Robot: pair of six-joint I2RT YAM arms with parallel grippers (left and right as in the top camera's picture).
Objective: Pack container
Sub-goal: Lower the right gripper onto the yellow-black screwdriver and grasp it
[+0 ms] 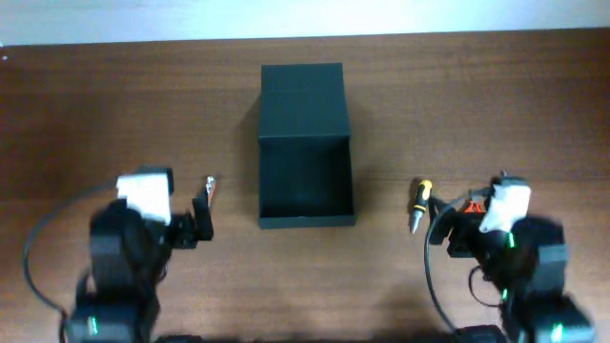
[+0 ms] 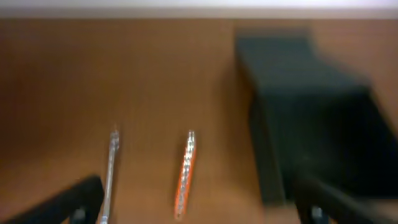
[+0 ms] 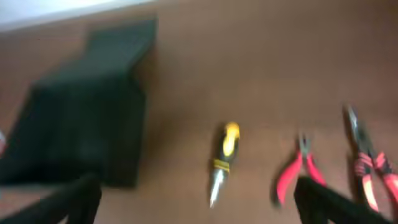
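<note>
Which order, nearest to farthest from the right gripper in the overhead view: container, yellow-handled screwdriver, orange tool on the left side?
1. Yellow-handled screwdriver, just ahead of the right gripper, slightly to its left.
2. Container, table centre.
3. Orange tool, beyond the container, far left side.

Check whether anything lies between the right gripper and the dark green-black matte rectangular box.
Yes. A yellow-and-black screwdriver lies flat on the brown wooden table between the open right gripper and the box, nearer the gripper.
</note>
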